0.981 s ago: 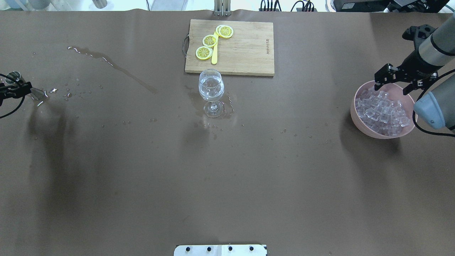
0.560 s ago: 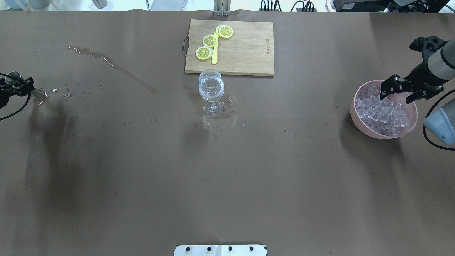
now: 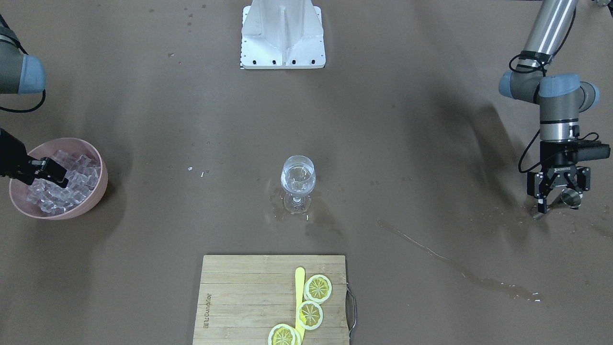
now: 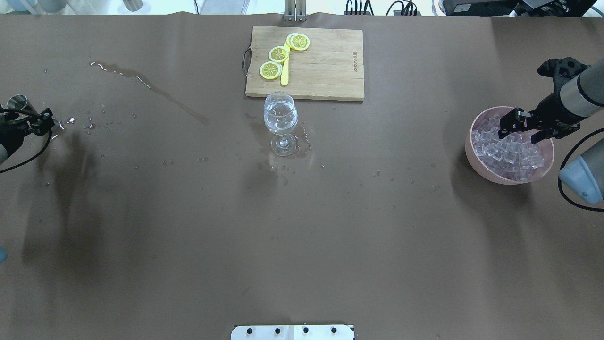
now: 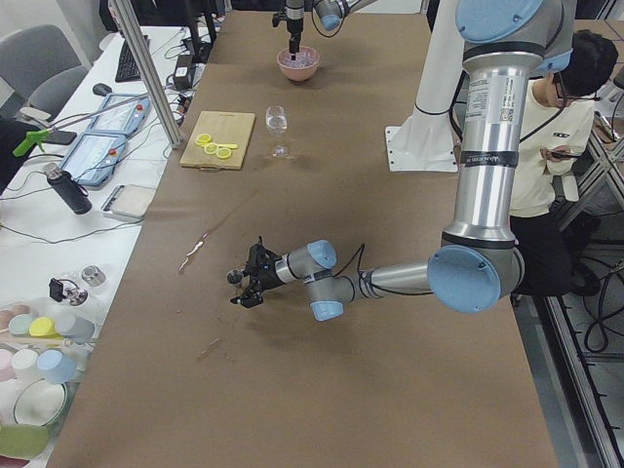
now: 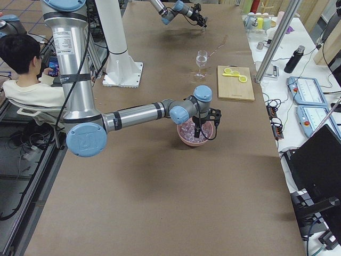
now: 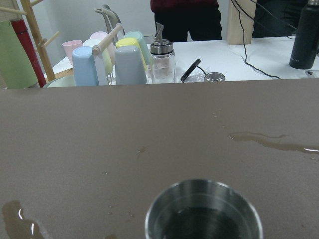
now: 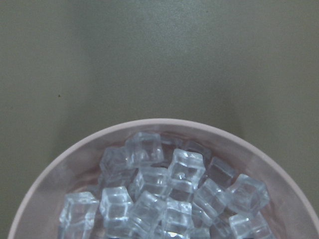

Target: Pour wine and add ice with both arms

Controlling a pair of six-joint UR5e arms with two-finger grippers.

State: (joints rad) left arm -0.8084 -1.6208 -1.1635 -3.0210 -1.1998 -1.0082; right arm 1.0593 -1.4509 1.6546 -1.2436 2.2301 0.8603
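The wine glass (image 4: 281, 115) stands mid-table and holds a little clear wine (image 3: 298, 176). My right gripper (image 4: 519, 132) is open, its fingers down among the ice cubes (image 4: 507, 151) in the pink bowl (image 4: 472, 146). The right wrist view shows the ice (image 8: 169, 199) close below; no cube shows between the fingers. My left gripper (image 3: 558, 203) is low at the table's left end, open around a small steel cup (image 3: 570, 197). The cup (image 7: 204, 209) stands upright, and one finger (image 3: 541, 205) is clear of it.
A wooden cutting board (image 4: 330, 61) with lemon slices (image 4: 278, 54) and a yellow knife lies behind the glass. A spill streak (image 4: 151, 87) and drops wet the left half; a puddle rings the glass foot (image 4: 283, 147). The white base block (image 3: 282, 36) is at the robot's edge.
My right gripper has come down from above the bowl's far rim into the ice. My left gripper has moved in closer around the steel cup, which stayed in place.
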